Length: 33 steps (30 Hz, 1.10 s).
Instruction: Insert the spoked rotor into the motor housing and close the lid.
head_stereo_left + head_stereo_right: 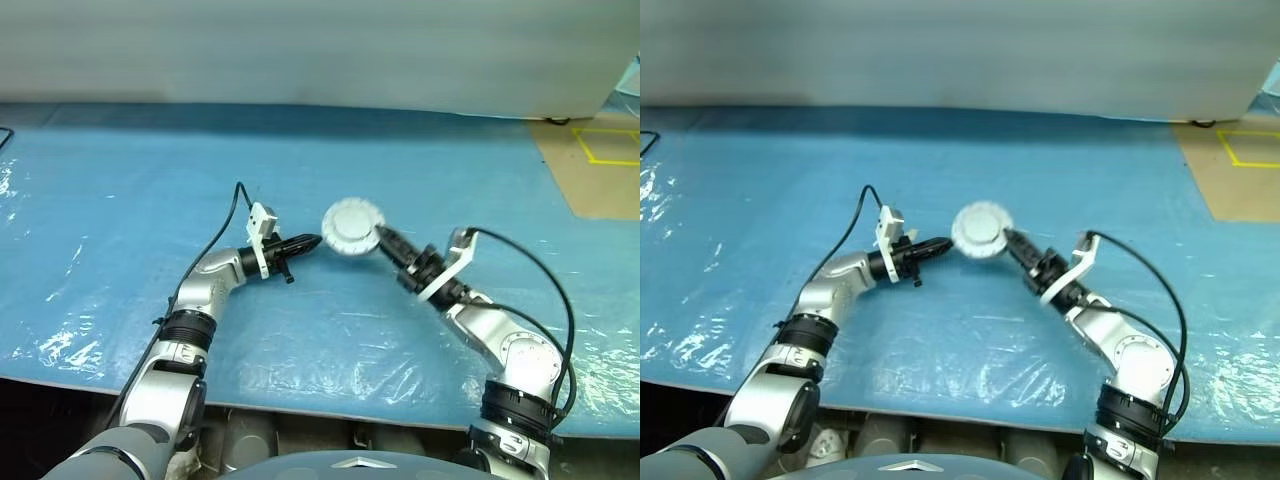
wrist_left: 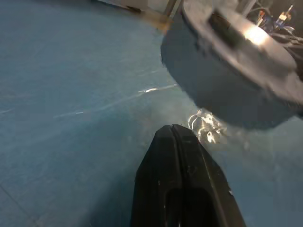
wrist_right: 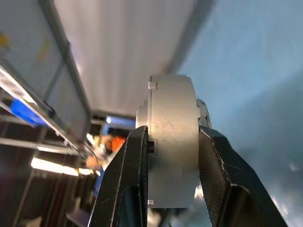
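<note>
My right gripper point(image 1: 378, 236) is shut on the motor housing point(image 3: 173, 142), a squat round silver body, with one finger on each flat face. It holds the housing a little above the blue sheet. A smaller pale disc stands raised in the middle of the housing's upper face, seen from above point(image 1: 352, 226). My left gripper point(image 1: 315, 240) is shut and empty, and its tip points at the housing's rim from the left, close to it. The spoked rotor is hidden.
A blue plastic sheet point(image 1: 150, 200) covers the table, crinkled and shiny near the front edge point(image 1: 300, 395). At the far right lies a brown board point(image 1: 600, 170) marked with yellow tape. Black cables loop from both wrists.
</note>
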Each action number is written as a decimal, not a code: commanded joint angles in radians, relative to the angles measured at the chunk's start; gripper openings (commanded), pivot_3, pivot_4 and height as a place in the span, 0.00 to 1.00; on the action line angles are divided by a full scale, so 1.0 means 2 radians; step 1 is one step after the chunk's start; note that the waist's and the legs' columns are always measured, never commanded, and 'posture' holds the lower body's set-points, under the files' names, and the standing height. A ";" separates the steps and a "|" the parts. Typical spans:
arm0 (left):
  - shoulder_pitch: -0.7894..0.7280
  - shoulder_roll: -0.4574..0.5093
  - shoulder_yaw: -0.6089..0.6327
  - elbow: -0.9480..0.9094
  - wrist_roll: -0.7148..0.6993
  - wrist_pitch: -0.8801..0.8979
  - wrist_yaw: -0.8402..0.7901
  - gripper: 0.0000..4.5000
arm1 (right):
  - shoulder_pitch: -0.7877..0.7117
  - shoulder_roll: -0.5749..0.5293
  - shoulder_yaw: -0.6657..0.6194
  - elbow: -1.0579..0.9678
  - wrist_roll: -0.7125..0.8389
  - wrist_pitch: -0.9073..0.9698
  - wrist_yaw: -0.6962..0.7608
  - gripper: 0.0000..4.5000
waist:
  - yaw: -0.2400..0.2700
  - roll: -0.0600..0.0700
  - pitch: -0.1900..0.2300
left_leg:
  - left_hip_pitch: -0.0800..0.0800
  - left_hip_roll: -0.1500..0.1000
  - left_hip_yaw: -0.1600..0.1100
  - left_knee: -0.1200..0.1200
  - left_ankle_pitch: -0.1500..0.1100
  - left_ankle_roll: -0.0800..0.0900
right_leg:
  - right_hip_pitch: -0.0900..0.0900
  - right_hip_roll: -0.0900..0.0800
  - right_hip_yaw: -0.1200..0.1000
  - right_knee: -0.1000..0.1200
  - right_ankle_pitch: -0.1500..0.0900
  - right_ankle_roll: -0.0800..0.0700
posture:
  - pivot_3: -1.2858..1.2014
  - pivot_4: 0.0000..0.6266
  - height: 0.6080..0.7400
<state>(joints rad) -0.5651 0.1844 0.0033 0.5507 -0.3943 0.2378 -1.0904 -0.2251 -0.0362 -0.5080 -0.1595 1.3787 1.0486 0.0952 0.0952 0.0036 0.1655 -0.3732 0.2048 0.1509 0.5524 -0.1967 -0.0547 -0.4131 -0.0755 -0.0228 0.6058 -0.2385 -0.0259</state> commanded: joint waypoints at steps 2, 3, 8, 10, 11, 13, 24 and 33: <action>0.006 -0.015 0.033 -0.056 -0.071 0.087 0.010 0.28 | -0.007 0.004 -0.002 -0.009 0.038 -0.048 -0.013 0.25 | 0.000 0.000 0.000 | 0.000 0.000 0.000 0.000 0.000 0.000 | 0.000 0.000 0.000 0.000 0.000 0.000 | 0.52 0.24 1.00; 0.006 -0.021 0.040 -0.064 -0.086 0.107 0.017 0.36 | -0.008 0.005 0.000 -0.007 0.038 -0.057 -0.016 0.25 | 0.000 0.000 0.000 | -0.001 0.000 0.000 0.000 0.000 0.000 | 0.000 0.000 0.000 0.000 0.000 0.000 | 0.52 0.24 1.00; 0.006 -0.052 0.070 -0.088 -0.144 0.177 0.050 0.74 | -0.005 0.006 0.015 -0.007 0.040 -0.082 -0.016 0.25 | -0.001 0.000 0.000 | -0.001 0.000 0.000 0.001 0.000 0.000 | -0.001 0.000 0.000 0.001 0.000 0.000 | 0.52 0.24 1.00; 0.004 -0.063 0.075 -0.090 -0.153 0.198 0.071 0.89 | 0.000 0.005 0.023 -0.009 0.041 -0.086 -0.012 0.25 | -0.001 0.000 0.000 | -0.001 0.000 0.000 0.001 0.000 0.000 | -0.001 0.000 0.000 0.001 0.000 0.000 | 0.52 0.24 1.00; 0.003 -0.067 0.076 -0.089 -0.156 0.207 0.084 0.96 | 0.002 0.004 0.026 -0.010 0.042 -0.087 -0.010 0.25 | -0.001 0.000 0.000 | -0.001 0.000 0.000 0.001 0.000 0.000 | -0.001 0.000 0.000 0.001 0.000 0.000 | 0.52 0.24 1.00; 0.000 -0.073 0.075 -0.089 -0.162 0.232 0.102 1.00 | 0.006 0.002 0.032 -0.013 0.047 -0.087 -0.006 0.25 | -0.001 0.000 0.000 | -0.001 0.000 -0.001 0.001 0.000 0.000 | -0.001 0.000 0.000 0.001 0.000 0.000 | 0.52 0.24 1.00; -0.020 -0.111 0.090 -0.095 -0.206 0.297 0.142 1.00 | 0.029 -0.027 0.083 -0.022 0.071 -0.062 0.015 0.25 | 0.000 0.000 0.000 | -0.003 0.000 -0.002 0.004 0.000 0.000 | 0.000 0.000 0.000 0.001 0.001 0.002 | 0.52 0.24 1.00; -0.015 -0.097 0.090 -0.085 -0.210 0.318 0.132 0.64 | 0.036 -0.034 0.092 -0.021 0.069 -0.077 0.017 0.25 | 0.000 0.000 0.000 | -0.003 0.000 -0.002 0.005 0.000 0.000 | 0.000 0.000 0.000 0.001 0.002 0.002 | 0.52 0.24 1.00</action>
<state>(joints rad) -0.5877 -0.0126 0.1985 0.4063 -0.8087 0.8714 -0.8005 -0.1450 -0.0987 -0.3263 -0.1491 1.4781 0.9105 0.1156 0.0959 0.0035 0.1655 -0.3792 0.2041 0.1469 0.5627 -0.1967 -0.0545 -0.4137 -0.0754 -0.0232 0.6075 -0.2354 -0.0213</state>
